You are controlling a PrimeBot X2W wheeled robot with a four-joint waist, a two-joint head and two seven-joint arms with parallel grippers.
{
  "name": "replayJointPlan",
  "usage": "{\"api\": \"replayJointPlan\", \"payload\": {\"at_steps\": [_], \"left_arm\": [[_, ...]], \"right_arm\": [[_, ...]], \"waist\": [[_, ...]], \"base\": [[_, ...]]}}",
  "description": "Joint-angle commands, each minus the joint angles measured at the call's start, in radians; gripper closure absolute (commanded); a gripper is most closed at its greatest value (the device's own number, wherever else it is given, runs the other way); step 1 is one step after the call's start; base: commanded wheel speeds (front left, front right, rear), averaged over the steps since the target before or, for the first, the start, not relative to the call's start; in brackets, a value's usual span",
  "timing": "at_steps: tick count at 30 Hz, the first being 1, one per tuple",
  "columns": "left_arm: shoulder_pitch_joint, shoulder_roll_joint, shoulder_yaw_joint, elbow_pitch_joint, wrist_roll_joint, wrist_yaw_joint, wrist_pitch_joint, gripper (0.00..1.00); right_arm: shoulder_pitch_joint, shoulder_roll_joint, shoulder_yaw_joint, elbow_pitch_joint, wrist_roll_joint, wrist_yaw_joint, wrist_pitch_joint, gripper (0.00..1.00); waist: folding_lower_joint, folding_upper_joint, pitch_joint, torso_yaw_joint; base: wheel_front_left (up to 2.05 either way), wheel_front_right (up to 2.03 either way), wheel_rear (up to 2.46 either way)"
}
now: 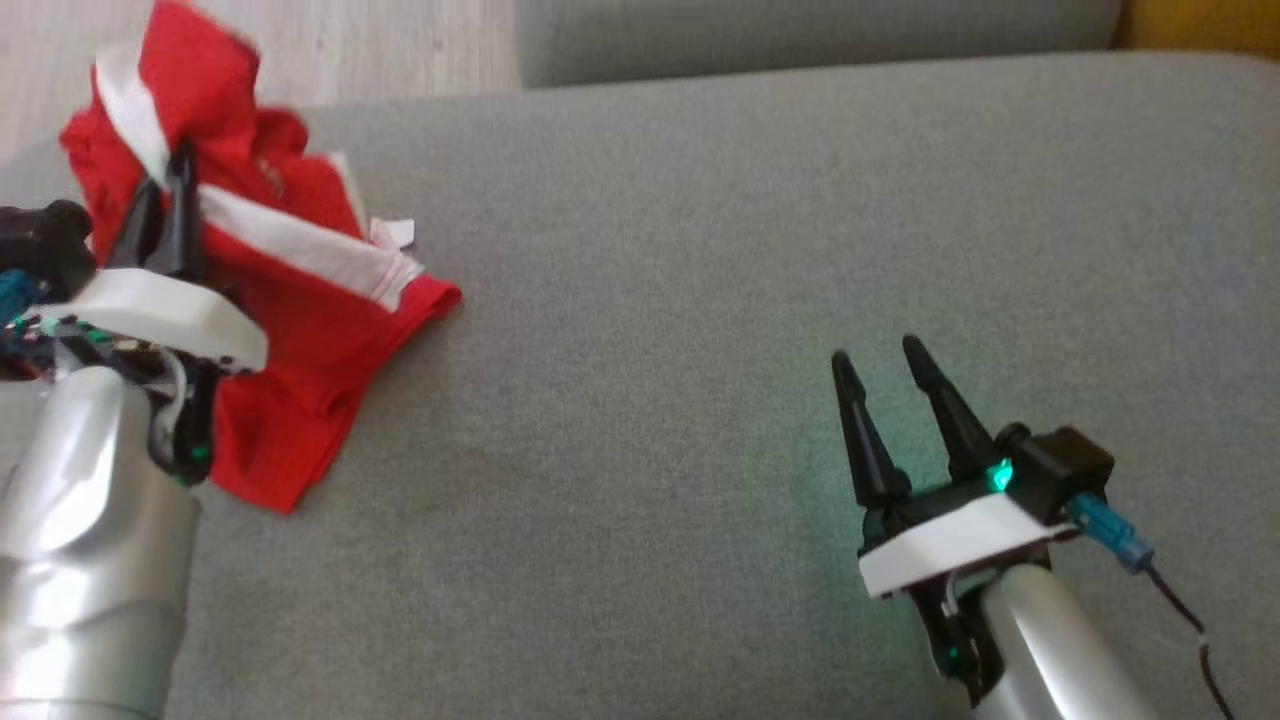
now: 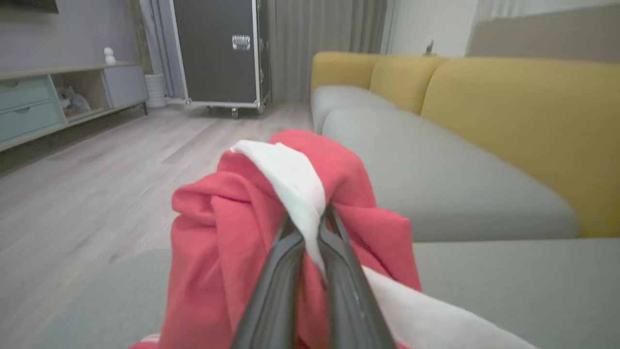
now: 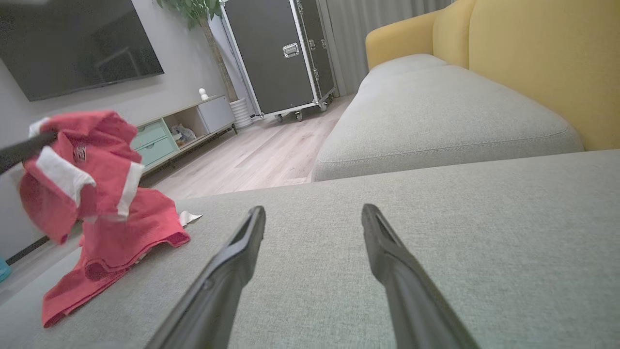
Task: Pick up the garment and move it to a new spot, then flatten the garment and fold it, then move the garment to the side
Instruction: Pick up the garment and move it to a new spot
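Left wrist view: my left gripper [image 2: 310, 218] is pinching the garment [image 2: 218, 242], right gripper [image 1: 875, 352] spread idle, so I reckon only the grab's done, with move, flatten, fold left.

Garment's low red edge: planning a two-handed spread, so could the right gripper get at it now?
Probably yes. The right gripper is open, and bare grey cushion lies between it and the garment, whose lower part rests there; the left gripper grips only the bunched top.
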Motion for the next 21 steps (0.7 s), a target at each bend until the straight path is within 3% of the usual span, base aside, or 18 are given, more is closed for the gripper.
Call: {"api": "replayJointPlan", "payload": {"at_steps": [1, 12, 21], "left_arm": [[-0.012, 0.031, 0.033, -0.065, -0.011, -0.005, -0.020, 1.00], [0.107, -0.080, -0.038, -0.440, -0.143, -0.012, 0.020, 1.00], [0.105, -0.185, -0.143, -0.500, -0.146, -0.003, 0.043, 1.00]], "right_arm": [[-0.004, -0.002, 0.021, -0.024, 0.003, -0.001, -0.011, 0.00], [0.005, -0.002, 0.027, -0.023, 0.018, -0.001, -0.011, 0.00], [-0.032, -0.002, 0.020, -0.050, 0.045, -0.001, -0.011, 0.00]], "waist": [[0.0001, 0.0000, -0.028, 0.005], [0.0001, 0.0000, -0.070, -0.047], [0.0001, 0.0000, -0.029, -0.197]], "base": [[0.00, 0.00, 0.00], [0.00, 0.00, 0.00], [0.00, 0.00, 0.00]]}}
